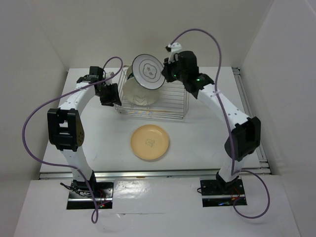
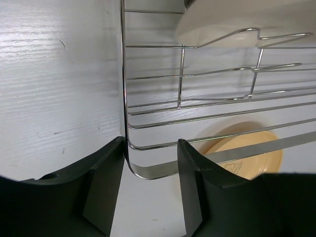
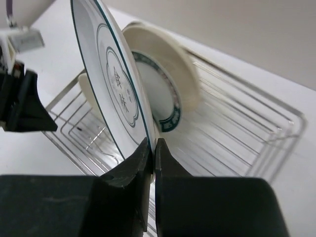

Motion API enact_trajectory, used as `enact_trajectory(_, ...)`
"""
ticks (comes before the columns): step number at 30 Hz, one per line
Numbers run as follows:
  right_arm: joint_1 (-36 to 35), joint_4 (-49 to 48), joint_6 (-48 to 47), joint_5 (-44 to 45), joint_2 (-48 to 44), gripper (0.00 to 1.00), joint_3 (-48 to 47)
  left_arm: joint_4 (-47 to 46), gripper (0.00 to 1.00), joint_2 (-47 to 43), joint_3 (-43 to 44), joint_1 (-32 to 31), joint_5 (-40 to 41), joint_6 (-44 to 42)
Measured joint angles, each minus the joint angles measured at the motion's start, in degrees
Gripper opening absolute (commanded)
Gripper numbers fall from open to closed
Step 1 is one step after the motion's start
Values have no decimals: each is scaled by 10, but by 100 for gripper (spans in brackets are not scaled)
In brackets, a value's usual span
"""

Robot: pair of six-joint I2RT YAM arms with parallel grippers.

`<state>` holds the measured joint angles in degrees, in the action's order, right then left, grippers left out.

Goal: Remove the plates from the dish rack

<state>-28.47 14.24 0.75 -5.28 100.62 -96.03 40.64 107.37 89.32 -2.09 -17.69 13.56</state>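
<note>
Since the rack (image 1: pixel 170 109) could slide or tip as a plate comes out, I have the left gripper (image 2: pixel 150 158) at its left corner, jaws apart on either side of the rail, as I judge it to brace the frame. My right gripper (image 3: pixel 152 148) is pinched tight on the rim of the white plate (image 3: pixel 113 89), holding it upright above the rack, arm reaching in from the right. A cream plate (image 3: pixel 168 54) stands in the slots behind; a tan plate (image 1: pixel 149 142) lies on the table (image 1: pixel 207 143) in front.
</note>
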Motion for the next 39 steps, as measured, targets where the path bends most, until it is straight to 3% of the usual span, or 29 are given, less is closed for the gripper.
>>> enact_trajectory(7, 129, 63, 96, 1, -104, 0, 21, 0, 59, 0, -1, 0, -5, 0)
enact_trajectory(15, 429, 103, 298, -61, -151, 0, 222, -12, 59, -5, -11, 0, -8, -1)
enact_trajectory(18, 502, 99, 365, -80, -152, 0, 325, -16, 58, -7, -16, 0, -9, -1)
enact_trajectory(23, 507, 93, 419, -131, -130, 0, 398, -19, 55, -8, -19, 0, -10, -3)
enact_trajectory(29, 521, 17, 445, -170, -115, 0, 442, -19, 52, -11, -29, 0, -36, -9)
enact_trajectory(34, 536, -3, 449, -184, -83, 6, 460, -17, 51, -11, -32, -1, -59, -18)
enact_trajectory(37, 536, -16, 451, -198, -68, 22, 460, -11, 53, -11, -32, -4, -69, -27)
enact_trajectory(39, 536, -16, 450, -200, -64, 43, 460, -6, 55, -11, -32, -8, -72, -30)
